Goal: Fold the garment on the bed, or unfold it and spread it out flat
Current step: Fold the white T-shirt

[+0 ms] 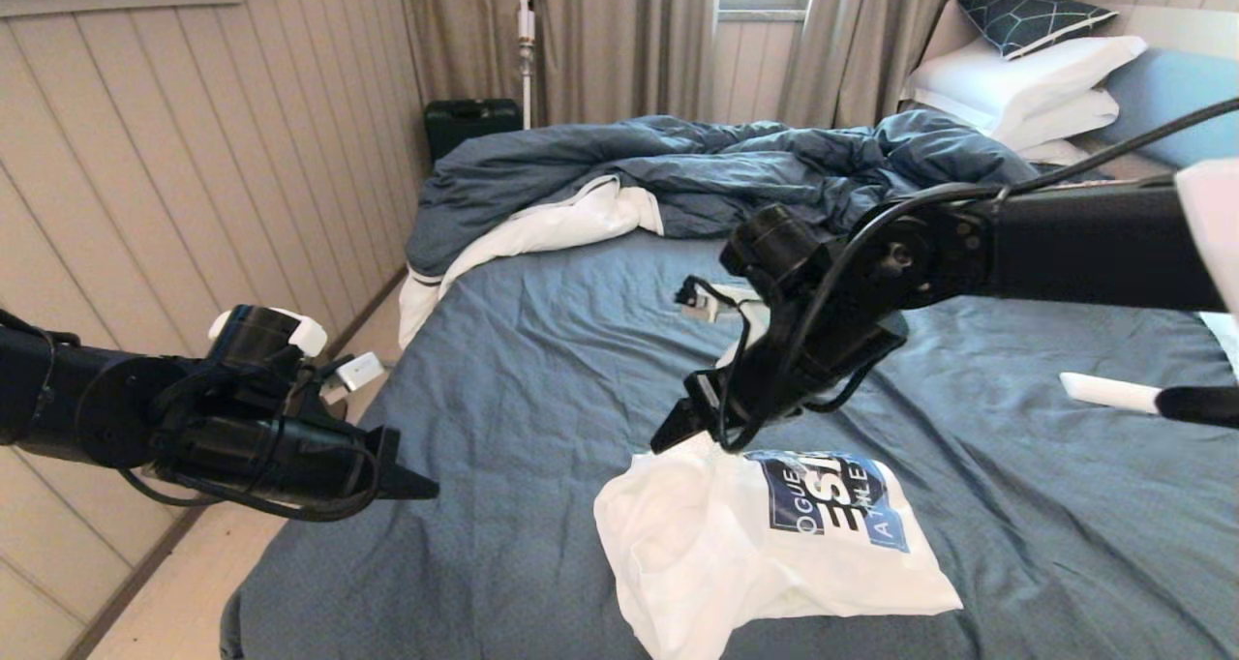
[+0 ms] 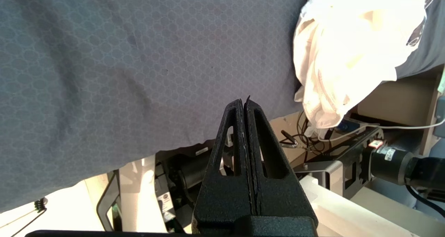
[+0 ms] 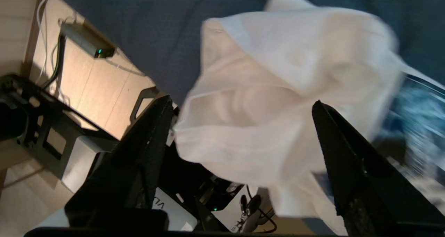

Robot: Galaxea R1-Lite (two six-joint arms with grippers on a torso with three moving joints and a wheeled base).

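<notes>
The garment is a white shirt with a blue printed panel. It lies bunched in a loose heap near the front edge of the bed, on the slate-blue sheet. My right gripper hangs just over the heap's far left corner. In the right wrist view, the right gripper is open, and the garment's white cloth sits loose in the wide gap, pinched by neither finger. My left gripper is shut and empty, level with the bed's left edge, well left of the shirt. The left wrist view shows the left gripper above the sheet's edge, with the garment off to one side.
A rumpled dark blue duvet with white lining covers the far half of the bed. White pillows are stacked at the back right. A small white device with a cable is mounted on my right arm's wrist, and a white object lies at the right.
</notes>
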